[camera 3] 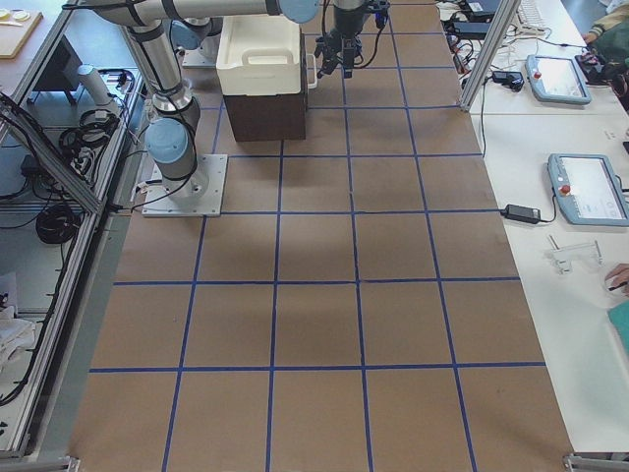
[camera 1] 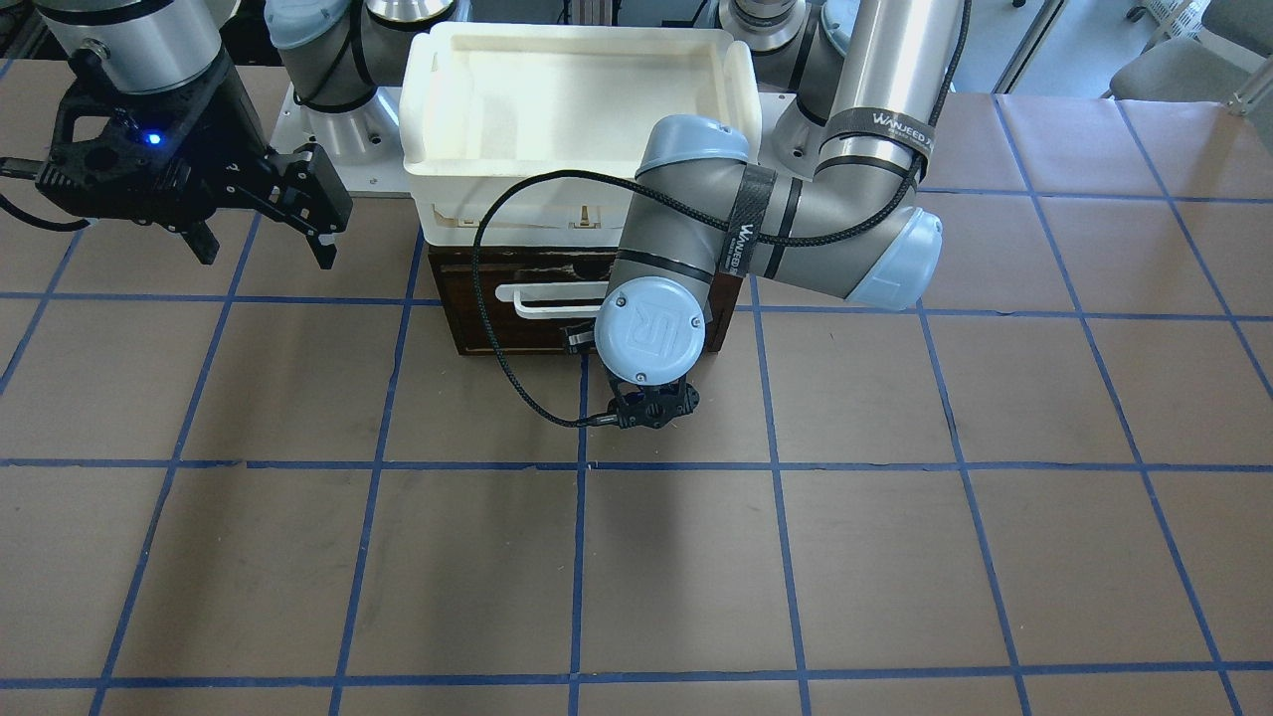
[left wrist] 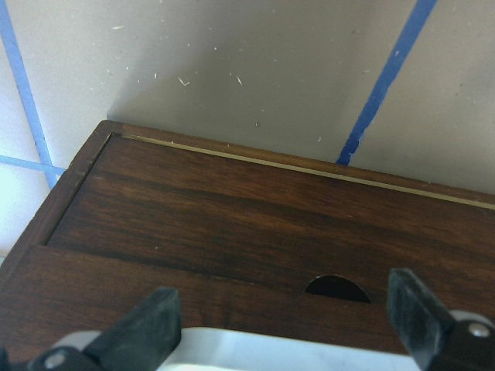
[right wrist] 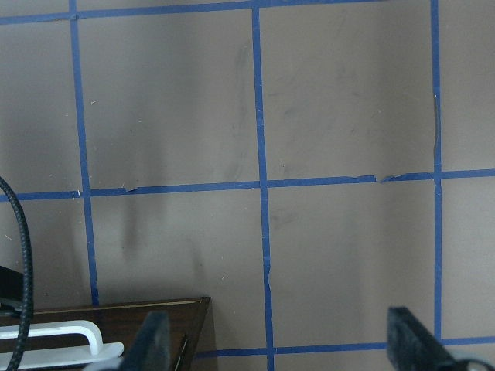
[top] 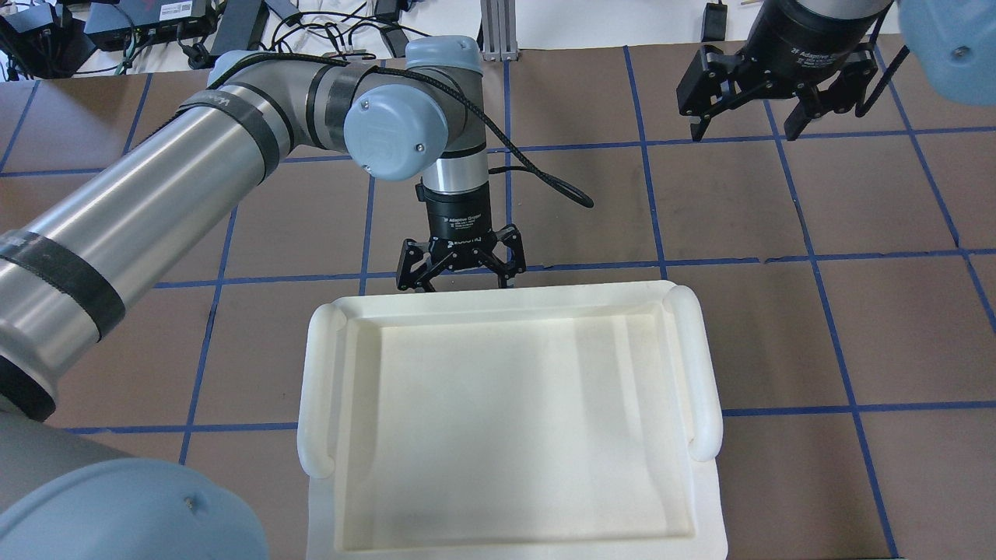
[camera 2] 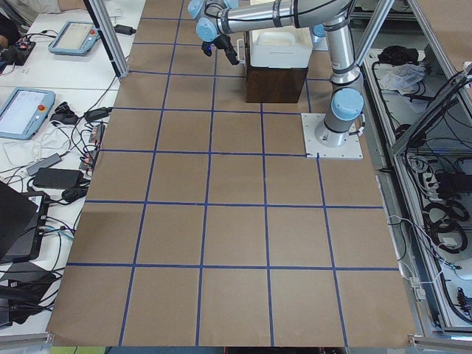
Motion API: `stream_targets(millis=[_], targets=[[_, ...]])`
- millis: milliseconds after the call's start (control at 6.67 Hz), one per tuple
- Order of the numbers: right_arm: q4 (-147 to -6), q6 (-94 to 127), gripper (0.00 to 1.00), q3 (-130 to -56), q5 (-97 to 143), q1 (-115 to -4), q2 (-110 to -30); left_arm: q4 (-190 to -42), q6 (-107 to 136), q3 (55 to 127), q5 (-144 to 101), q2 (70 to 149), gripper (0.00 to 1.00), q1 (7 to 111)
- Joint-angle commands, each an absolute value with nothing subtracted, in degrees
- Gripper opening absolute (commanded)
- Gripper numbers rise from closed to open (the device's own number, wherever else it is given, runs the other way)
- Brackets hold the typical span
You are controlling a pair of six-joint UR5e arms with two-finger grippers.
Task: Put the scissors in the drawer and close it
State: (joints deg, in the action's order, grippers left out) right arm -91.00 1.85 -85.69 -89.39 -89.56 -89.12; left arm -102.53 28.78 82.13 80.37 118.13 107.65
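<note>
The drawer has a dark brown front and a white bar handle. It looks pushed in, and none of its interior shows. The scissors show in no view. My left gripper is open and points down just in front of the drawer front. In the left wrist view its fingers stand on either side of the white handle, and the jaws are wide apart. My right gripper is open and empty, raised above the table away from the drawer's end. In its wrist view the drawer's corner shows at lower left.
A white plastic tray sits empty on top of the wooden box and overhangs it. The left arm's elbow and cable hang over the drawer front. The table is brown with blue tape lines.
</note>
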Motion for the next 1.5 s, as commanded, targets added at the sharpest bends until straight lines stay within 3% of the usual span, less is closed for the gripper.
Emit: stream_targets(millis=[0, 600, 1350], targets=[[-91.1, 1.8, 1.00, -85.7, -89.3, -89.6, -89.1, -102.7, 29.6, 82.4, 80.3, 118.0, 1.00, 107.8], [-91.1, 1.8, 1.00, -85.7, -89.3, -89.6, -89.1, -95.5, 28.0, 78.7, 80.8, 114.7, 1.00, 104.3], [-91.0, 1.9, 1.00, -85.7, -89.3, -89.6, -89.1, -89.2, 8.9, 76.8, 89.4, 105.9, 1.00, 95.8]])
